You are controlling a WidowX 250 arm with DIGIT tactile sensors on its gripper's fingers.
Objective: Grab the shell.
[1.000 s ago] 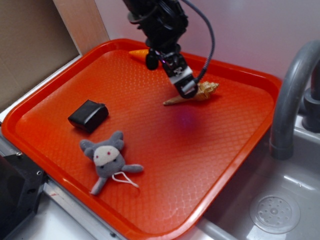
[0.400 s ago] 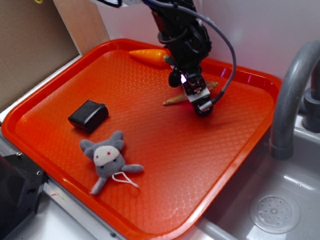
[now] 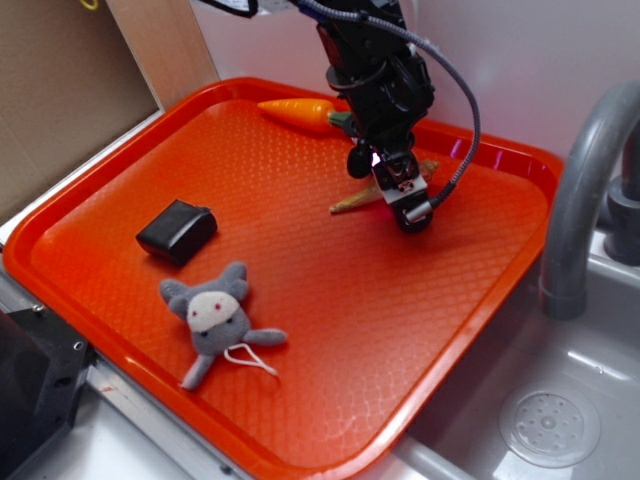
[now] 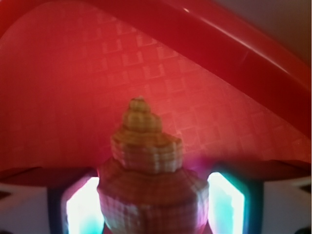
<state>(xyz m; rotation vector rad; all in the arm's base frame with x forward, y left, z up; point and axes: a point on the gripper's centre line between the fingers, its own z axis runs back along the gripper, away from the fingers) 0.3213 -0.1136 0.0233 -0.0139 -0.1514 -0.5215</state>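
I have the black gripper (image 3: pixel 408 205) straddling the tan ribbed spiral shell (image 4: pixel 148 165), jaws apart either side; its long axis runs across them, thin point (image 3: pixel 345 206) sticking out leftward.

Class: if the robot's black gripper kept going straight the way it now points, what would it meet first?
Most likely the tan spiral shell, already between the gripper fingers; just beyond lies the orange tray.

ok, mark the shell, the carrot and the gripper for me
shell (image 4: pixel 148 180), wrist view, ribbed wide body.
carrot (image 3: pixel 293 111), exterior view, orange body.
gripper (image 3: pixel 412 214), exterior view, between the fingertips.
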